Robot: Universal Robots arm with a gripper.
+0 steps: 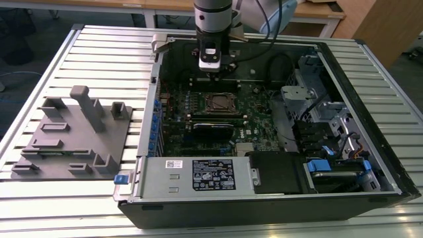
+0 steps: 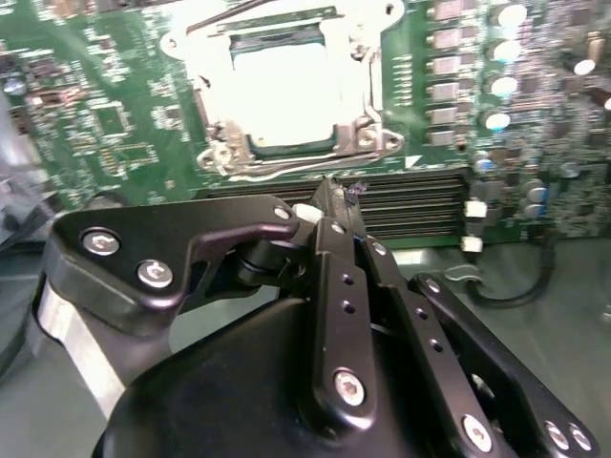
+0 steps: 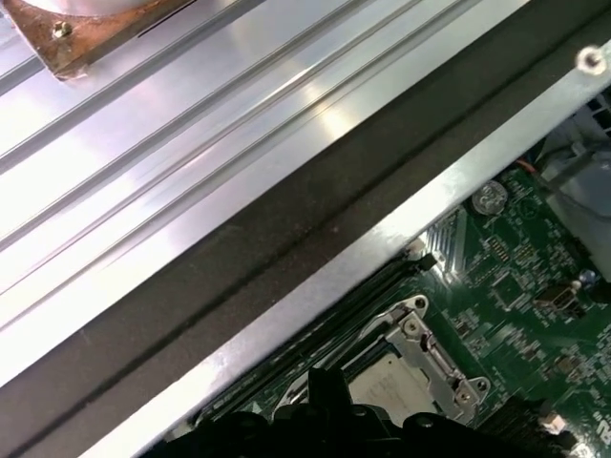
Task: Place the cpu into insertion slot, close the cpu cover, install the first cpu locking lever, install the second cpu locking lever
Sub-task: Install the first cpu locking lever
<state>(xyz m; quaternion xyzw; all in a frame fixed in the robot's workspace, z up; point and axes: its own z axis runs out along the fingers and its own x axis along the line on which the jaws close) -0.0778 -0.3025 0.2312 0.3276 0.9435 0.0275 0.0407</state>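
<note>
The arm [image 1: 213, 15] hangs vertical, wrist pointing straight down. Its gripper [image 1: 213, 75] has both fingers [image 2: 336, 250] pressed together, holding nothing.

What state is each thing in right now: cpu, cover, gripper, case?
cpu: seated face up in the insertion slot.
cpu cover: looks lowered flat around the cpu, whose face shows through the window.
gripper: shut, holding nothing, hanging over the memory slots beside the socket.
computer case: lying on its side, open on top.
</note>
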